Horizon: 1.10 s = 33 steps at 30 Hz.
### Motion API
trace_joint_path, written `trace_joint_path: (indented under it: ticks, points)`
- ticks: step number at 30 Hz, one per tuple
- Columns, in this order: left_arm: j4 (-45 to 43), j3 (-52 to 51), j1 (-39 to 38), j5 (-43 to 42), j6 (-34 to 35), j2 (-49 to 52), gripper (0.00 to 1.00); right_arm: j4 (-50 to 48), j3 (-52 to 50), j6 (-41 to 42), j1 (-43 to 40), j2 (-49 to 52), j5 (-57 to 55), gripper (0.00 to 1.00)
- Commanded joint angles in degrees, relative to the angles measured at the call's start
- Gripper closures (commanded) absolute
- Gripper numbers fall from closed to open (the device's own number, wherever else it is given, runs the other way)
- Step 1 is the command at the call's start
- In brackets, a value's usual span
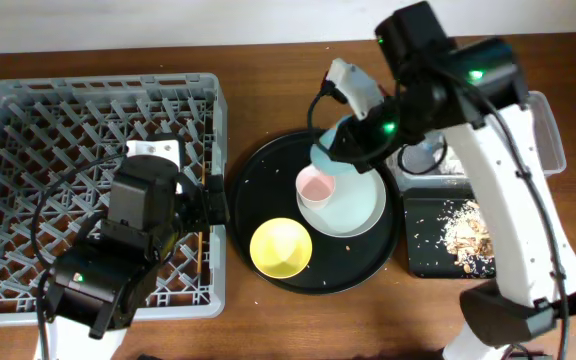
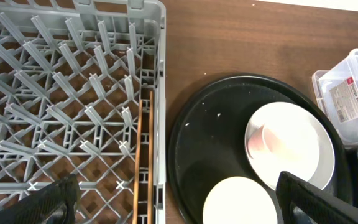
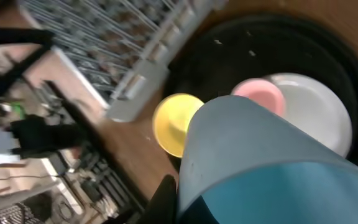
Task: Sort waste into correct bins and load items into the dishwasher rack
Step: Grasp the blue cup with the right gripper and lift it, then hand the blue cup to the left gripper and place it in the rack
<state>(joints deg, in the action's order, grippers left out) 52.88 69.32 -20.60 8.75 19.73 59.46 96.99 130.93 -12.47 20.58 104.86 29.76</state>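
Note:
My right gripper (image 1: 346,143) is shut on the small blue cup (image 1: 325,154) and holds it tilted above the far edge of the pale plate (image 1: 363,210). The cup fills the lower right of the right wrist view (image 3: 260,162). The pink cup (image 1: 315,186) stands on the plate, with the yellow bowl (image 1: 281,247) beside it. My left gripper (image 2: 179,205) is open and empty over the right edge of the grey dishwasher rack (image 1: 28,130). The wooden chopsticks (image 2: 143,155) lie inside the rack along that edge. Food scraps (image 1: 468,232) lie in the shallow black tray (image 1: 423,255). The clear tub (image 1: 546,130) stands behind it. Tissue and spoon are out of view.
The plate, pink cup and yellow bowl sit on a large round black tray (image 1: 258,175) between the rack and the bins. A few crumbs dot that tray. Bare brown table (image 1: 268,70) shows behind the round tray and along the front edge.

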Motion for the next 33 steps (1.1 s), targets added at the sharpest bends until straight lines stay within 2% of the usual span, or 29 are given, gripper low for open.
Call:
trace_joint_path:
  ticks: [1,2,4,9,10,11,12,13,14,15,18,19,22,25,27,29,33]
  points:
    - [-0.20,0.52,0.00,0.00,-0.07,-0.28,0.01,0.35,0.87,-4.07,-3.78,-0.96,15.91,0.96]
    - [-0.20,0.52,0.00,0.00,-0.07,-0.28,0.01,0.33,0.85,-5.77,-5.07,-0.96,23.12,0.96]
    - [-0.20,0.52,0.00,0.02,-0.07,-0.28,0.01,0.33,0.85,-7.02,-6.03,-0.96,29.86,0.96]
    - [-0.20,0.52,0.00,0.00,-0.07,-0.28,0.01,0.33,0.11,-8.33,-6.03,-0.96,30.05,0.96]
    - [-1.49,0.55,0.00,-2.14,0.57,-0.31,0.01,0.33,0.11,-8.33,-6.05,-0.96,30.05,0.96]
    - [-4.22,0.70,0.02,-11.56,-1.60,-0.81,0.01,0.33,0.11,-8.31,-6.60,-0.96,30.25,0.96]
    - [-7.04,1.05,0.07,-25.99,-5.42,-1.84,0.01,0.33,0.11,-8.28,-8.37,-1.05,32.06,0.96]
    - [-9.16,1.31,0.28,-34.73,-6.75,-2.51,0.01,0.33,0.11,-8.31,-10.03,-1.09,34.53,0.96]
    - [-13.03,1.68,1.77,-51.65,-8.15,-3.26,0.01,0.33,0.11,-8.50,-13.68,-1.07,41.44,0.96]
    - [-19.78,1.68,4.87,-69.55,-7.96,-3.21,0.01,0.31,0.11,-9.81,-15.87,-1.09,47.84,0.96]
    - [-36.94,1.68,15.10,-96.37,1.55,0.85,0.01,0.31,0.11,-9.79,-14.05,-1.99,52.94,0.96]
    - [-42.82,1.66,17.49,-98.95,7.23,3.04,0.01,0.31,0.11,-9.81,-12.72,-2.60,55.60,0.96]
    - [-44.76,1.66,21.20,-98.92,8.07,9.62,0.01,0.31,0.13,-9.57,-11.19,-5.20,57.53,0.96]
    - [-45.09,1.66,20.31,-98.84,8.07,13.22,0.01,0.31,0.13,-9.81,-9.57,-7.32,57.31,0.96]
    - [-48.28,1.66,18.80,-98.73,8.09,12.48,0.01,0.31,0.11,-9.81,-7.48,-7.10,54.03,0.96]
    - [-49.03,1.66,15.08,-92.48,8.11,8.98,0.01,-1.68,0.11,-9.84,-5.33,-7.04,53.40,0.96]
    - [-49.03,1.66,12.35,-91.01,8.11,5.75,0.01,-1.81,0.11,-9.84,-5.05,-7.04,50.14,0.96]
